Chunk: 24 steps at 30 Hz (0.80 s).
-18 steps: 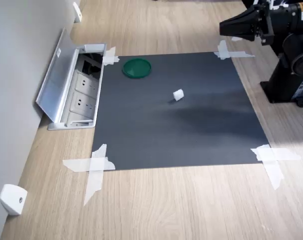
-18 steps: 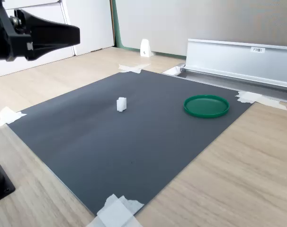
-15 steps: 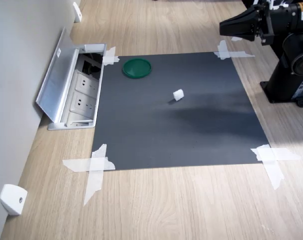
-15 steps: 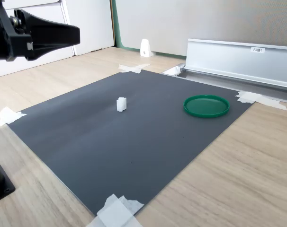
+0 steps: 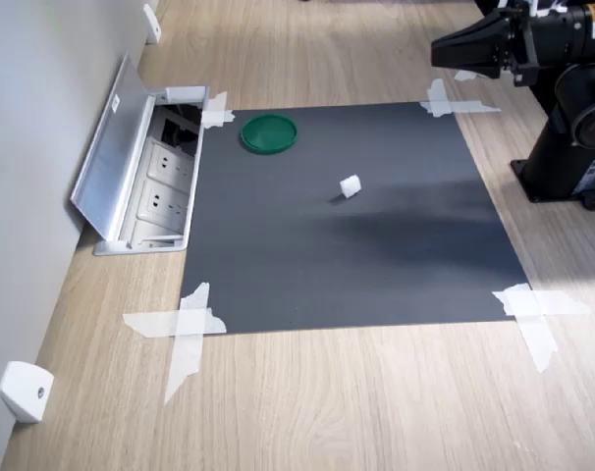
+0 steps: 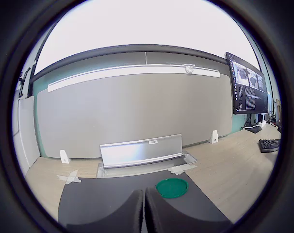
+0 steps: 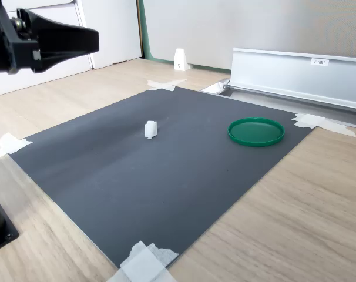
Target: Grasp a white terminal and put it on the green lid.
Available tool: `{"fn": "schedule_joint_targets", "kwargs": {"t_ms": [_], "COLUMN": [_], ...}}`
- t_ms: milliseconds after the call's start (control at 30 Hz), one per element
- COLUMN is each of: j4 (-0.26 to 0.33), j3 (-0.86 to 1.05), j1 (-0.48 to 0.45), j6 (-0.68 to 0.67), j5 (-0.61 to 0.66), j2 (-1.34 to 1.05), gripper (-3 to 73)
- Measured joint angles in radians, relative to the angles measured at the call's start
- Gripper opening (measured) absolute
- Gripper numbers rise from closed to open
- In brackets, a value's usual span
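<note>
Wood-grain bench (image 5: 376,412) carried a dark mat (image 5: 347,226) taped at its corners, and I watched it on both exterior views. My gripper (image 5: 445,47) hung high, well clear of the mat, its jaws pressed together on nothing; the wrist view showed the two fingers (image 6: 132,213) touching. I saw the terminal (image 5: 350,185) standing alone near the mat's middle. From it, in the first exterior view, the lid (image 5: 269,132) lay at about ten o'clock, well apart, flat on the mat near the open socket box (image 5: 160,182).
</note>
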Motion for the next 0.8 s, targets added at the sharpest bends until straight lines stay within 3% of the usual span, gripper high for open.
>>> {"fn": "schedule_joint_targets", "kwargs": {"t_ms": [267,400,533,800], "j4": [0.000,0.034,0.065,0.070], "j3": [0.000,-0.010,-0.052,-0.203], "j1": [0.000,0.000,0.000,0.000], "j6": [0.000,-0.004,-0.044,-0.132], "j5": [0.000,0.011,0.057,0.248], "j2": [0.000,0.000,0.000,0.167], "gripper": [-0.9,-0.9,-0.9,-0.9]}}
